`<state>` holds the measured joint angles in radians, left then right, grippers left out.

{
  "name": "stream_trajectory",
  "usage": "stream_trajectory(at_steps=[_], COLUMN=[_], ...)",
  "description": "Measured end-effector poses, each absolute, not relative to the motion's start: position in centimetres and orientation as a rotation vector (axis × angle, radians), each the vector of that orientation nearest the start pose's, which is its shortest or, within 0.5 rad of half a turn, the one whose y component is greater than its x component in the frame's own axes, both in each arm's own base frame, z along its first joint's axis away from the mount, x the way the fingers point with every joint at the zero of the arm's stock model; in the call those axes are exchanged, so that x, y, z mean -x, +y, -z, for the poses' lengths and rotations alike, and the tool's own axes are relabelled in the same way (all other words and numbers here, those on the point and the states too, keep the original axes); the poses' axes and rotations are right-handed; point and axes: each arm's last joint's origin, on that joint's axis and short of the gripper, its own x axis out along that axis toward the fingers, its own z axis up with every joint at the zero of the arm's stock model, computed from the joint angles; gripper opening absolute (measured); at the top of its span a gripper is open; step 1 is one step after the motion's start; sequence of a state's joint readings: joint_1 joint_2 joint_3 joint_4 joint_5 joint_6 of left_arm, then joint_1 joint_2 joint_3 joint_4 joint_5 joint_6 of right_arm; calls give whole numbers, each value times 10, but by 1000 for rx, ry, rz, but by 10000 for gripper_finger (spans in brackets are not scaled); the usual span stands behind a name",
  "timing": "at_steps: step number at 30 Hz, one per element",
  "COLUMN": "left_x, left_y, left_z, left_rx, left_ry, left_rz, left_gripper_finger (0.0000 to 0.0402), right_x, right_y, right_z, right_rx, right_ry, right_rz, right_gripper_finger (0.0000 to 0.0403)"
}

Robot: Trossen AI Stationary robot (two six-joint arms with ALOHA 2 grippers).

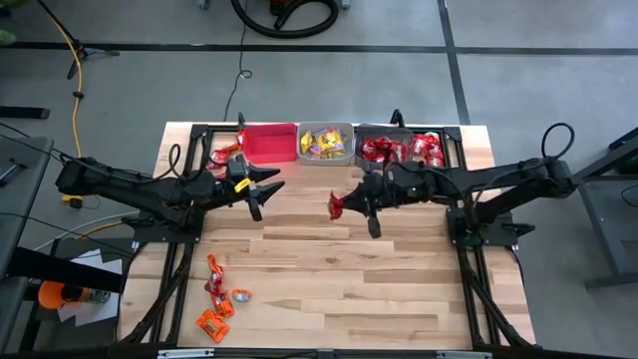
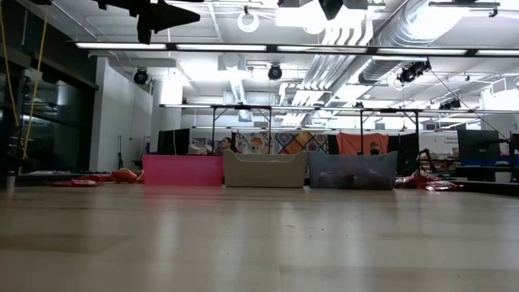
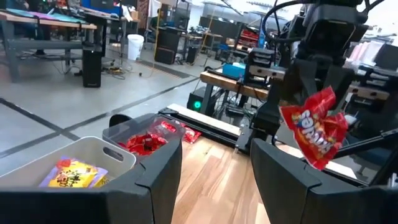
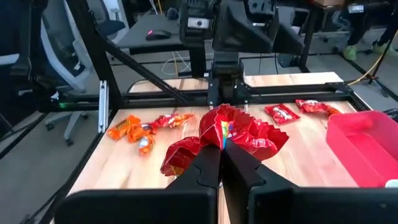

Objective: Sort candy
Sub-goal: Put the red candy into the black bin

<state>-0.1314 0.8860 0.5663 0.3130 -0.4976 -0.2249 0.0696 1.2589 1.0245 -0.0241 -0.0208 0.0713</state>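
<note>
A red shiny candy packet is in my right gripper, which is shut on it above the middle of the table. My left gripper hovers open to the left of it and holds nothing. Three bins stand side by side at the far edge: a red bin, a light grey bin with yellow candies, and a dark bin with red candies. Loose orange and red candies lie flat on the table at its near left corner. My right gripper pinches the red packet between its two shut fingers, at a crumpled part near the packet's middle. The fingers slant down toward the table's left. The packet hangs below them, lifted clear of the table, its ends flaring out on either side.
More red packets lie on the table beside the bins, left of the red bin and right of the dark bin. Black frame rails run along the table's left and right sides. Bare wood lies between the grippers and the near edge.
</note>
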Motion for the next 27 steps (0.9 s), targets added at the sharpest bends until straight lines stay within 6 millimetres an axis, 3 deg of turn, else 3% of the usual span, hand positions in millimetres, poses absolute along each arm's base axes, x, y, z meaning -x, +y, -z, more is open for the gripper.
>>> stream_trajectory(at_steps=[4, 8, 12, 17, 22, 27], left_x=[-198, -198, -198, -198, -198, -197], left_y=[-12, -12, -12, -12, -12, -11], left_z=[-287, -287, -288, -288, -288, -288], left_rx=[220, 219, 221, 228, 227, 228], left_ry=[-35, -35, -40, -42, -44, -47], left_rz=[-366, -371, -373, -374, -389, -413], left_gripper_finger=[180, 180, 180, 180, 180, 180], right_x=[-278, -272, -261, -239, -236, -241], right_y=[0, -41, -92, -141, -175, -187], right_z=[-341, -343, -322, -287, -258, -233], right_rx=[-136, -243, -385, -511, -630, -639], right_ry=[215, 194, 299, 466, 573, 692], right_rz=[-1, 195, 573, 1008, 1041, 1035], right_gripper_finger=[0, 0, 0, 0, 6, 68])
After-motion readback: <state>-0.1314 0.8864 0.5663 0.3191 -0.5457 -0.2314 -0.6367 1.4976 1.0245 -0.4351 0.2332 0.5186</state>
